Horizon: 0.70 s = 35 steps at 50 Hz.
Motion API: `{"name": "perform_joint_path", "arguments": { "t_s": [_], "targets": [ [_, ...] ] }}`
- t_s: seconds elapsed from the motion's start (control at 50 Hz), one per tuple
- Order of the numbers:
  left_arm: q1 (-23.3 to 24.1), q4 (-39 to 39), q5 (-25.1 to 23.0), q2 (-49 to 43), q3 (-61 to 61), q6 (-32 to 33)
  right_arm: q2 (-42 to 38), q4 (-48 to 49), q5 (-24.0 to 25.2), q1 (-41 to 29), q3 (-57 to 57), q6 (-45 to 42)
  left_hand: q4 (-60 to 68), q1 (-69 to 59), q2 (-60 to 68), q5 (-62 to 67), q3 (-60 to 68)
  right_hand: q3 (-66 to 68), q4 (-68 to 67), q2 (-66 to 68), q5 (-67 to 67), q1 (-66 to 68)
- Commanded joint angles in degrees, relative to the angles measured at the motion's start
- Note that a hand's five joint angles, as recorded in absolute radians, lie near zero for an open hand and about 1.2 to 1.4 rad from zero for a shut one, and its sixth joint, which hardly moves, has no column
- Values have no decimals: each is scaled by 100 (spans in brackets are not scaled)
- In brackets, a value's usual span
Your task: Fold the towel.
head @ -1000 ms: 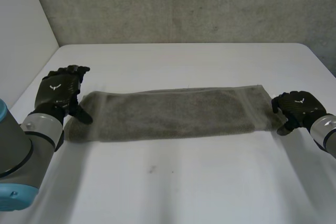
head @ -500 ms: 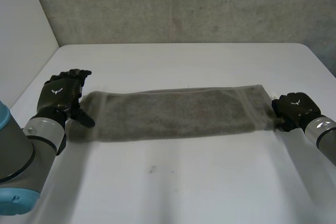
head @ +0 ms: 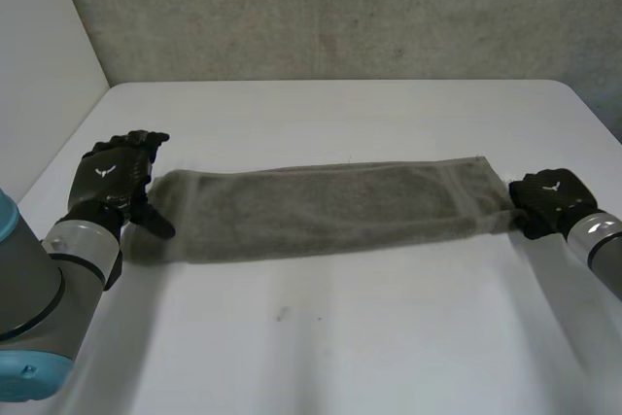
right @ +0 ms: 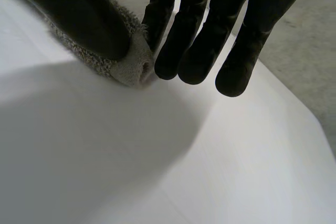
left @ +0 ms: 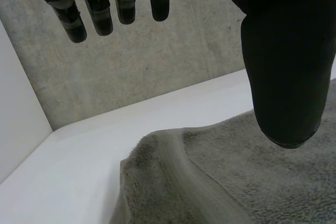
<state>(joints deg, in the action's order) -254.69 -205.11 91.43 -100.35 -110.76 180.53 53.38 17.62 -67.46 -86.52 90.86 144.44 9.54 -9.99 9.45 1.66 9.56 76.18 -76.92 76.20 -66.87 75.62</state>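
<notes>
the white table (head: 321, 347) is seen across the lower frame. at mid-frame the grey towel (head: 321, 211) is laid flat as a long strip. at its left end the left hand (head: 112, 182) is held, fingers straight and spread from the thumb. at mid-right the towel's corner is pinched between thumb and finger of the right hand (head: 549, 199). a concrete wall (head: 340, 17) is seen along the top.

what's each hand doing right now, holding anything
Left hand: open, at one end of the towel, holding nothing.
Right hand: shut on a towel corner, pinched between thumb and fingers.
</notes>
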Motion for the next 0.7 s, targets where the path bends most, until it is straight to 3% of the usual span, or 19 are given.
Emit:
{"name": "perform_joint_path", "arguments": {
  "t_s": [0.02,0.16,0.28,0.36,0.4,0.44,0.56,0.6,0.66,0.7],
  "targets": [
    [-10,7,-2,6,-25,0,357,-74,-39,566,55,5,46,-1,55,-166,44,382,-308,380,-313,438],
    [7,7,-2,15,-42,0,533,-311,49,1768,-173,-371,46,-1,55,-166,44,382,-308,380,-313,438],
    [7,-2,-2,33,-42,-9,603,-811,31,1963,-419,-1075,46,-1,55,-166,44,382,-308,380,-313,438],
    [7,7,-2,33,-42,-9,778,-961,5,1841,-525,-1032,46,-1,55,-166,44,382,-308,380,-313,438],
    [7,7,7,33,-42,-9,954,-997,-39,1585,-552,-944,46,-1,55,-166,44,382,-308,380,-313,438],
    [7,6,7,33,-51,-9,1296,-988,-92,772,-656,-647,46,-1,55,-166,44,382,-308,380,-313,438],
    [7,7,7,41,-51,-18,1412,-988,-356,-454,-947,-153,46,-1,55,-166,44,382,-308,380,-313,438],
    [7,7,7,41,-51,-18,1307,-953,-600,-1486,-1244,14,46,-1,55,-166,44,382,-308,380,-313,438],
    [7,6,7,41,-51,-18,1157,-944,-734,-2045,-1439,32,46,-1,55,-166,44,382,-308,380,-313,438],
    [7,7,7,41,-51,-18,623,-970,-978,-3129,-1920,23,46,-1,55,-166,44,382,-308,380,-313,438]
  ]
}}
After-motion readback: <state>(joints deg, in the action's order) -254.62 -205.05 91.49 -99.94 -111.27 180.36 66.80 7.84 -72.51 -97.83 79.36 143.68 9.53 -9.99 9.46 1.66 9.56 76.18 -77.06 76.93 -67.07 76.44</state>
